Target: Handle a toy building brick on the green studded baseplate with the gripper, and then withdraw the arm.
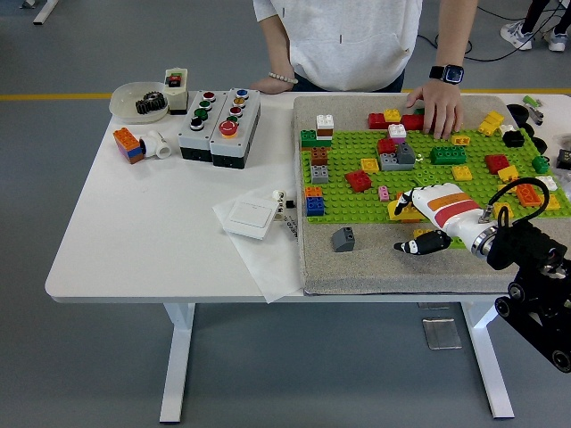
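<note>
The green studded baseplate (pixel 350 210) lies on a beige mat (pixel 375 267) and carries several bricks of many colours. My right hand (pixel 416 223), white with orange and red stripes, reaches in from the right over the plate's near right part. Its fingertips (pixel 407 197) lie on top of a yellow brick (pixel 401 213), while the black thumb (pixel 421 243) stands apart toward the plate's near edge. The hand is open, with nothing gripped. A person's hand (pixel 440 111) with a watch rests flat on the far edge of the plate beside a red brick (pixel 411 120).
A grey brick (pixel 343 238) lies on the mat in front of the plate. Left of the mat are a white switch (pixel 249 217) on paper, two button boxes (pixel 220 122), a bowl with a gear (pixel 140 100) and an orange-blue brick (pixel 128 144). The person's other hand (pixel 272 85) rests on the table.
</note>
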Available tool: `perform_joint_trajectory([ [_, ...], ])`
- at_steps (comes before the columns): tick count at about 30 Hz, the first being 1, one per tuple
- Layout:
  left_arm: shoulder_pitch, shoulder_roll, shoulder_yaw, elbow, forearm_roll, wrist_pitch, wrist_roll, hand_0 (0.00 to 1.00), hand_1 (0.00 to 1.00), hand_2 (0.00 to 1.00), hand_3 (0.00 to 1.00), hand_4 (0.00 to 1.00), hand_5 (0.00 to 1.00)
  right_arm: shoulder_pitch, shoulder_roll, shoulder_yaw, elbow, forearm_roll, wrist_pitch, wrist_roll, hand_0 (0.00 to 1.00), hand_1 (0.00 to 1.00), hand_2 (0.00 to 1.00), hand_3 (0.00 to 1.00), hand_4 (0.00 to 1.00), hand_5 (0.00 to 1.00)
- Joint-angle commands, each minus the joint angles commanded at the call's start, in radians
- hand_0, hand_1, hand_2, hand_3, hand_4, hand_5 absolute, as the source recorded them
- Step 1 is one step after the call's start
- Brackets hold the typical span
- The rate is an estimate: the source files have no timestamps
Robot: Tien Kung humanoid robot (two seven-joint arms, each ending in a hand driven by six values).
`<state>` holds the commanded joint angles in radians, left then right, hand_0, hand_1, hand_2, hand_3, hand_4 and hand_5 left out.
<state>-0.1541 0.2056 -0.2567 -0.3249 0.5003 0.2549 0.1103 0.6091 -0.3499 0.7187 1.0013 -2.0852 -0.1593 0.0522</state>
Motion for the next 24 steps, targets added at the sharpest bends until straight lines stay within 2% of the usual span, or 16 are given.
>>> perform_joint_trajectory([
  [13, -0.002, 0.001, 0.001, 0.0, -0.002, 0.001, 0.0, 0.788, 0.801, 0.785, 0.621, 0.649, 0.651, 0.002, 0.002, -0.002, 0.023, 0.002, 0.001, -0.003, 0.529, 0.584, 0.651, 0.607, 0.942, 0.369],
  [24, -0.002, 0.001, 0.002, 0.0, -0.004, 0.001, -0.001, 0.788, 0.801, 0.784, 0.621, 0.649, 0.652, 0.004, 0.001, 0.0, 0.016, -0.003, 0.003, -0.006, 0.529, 0.584, 0.653, 0.606, 0.945, 0.372],
])
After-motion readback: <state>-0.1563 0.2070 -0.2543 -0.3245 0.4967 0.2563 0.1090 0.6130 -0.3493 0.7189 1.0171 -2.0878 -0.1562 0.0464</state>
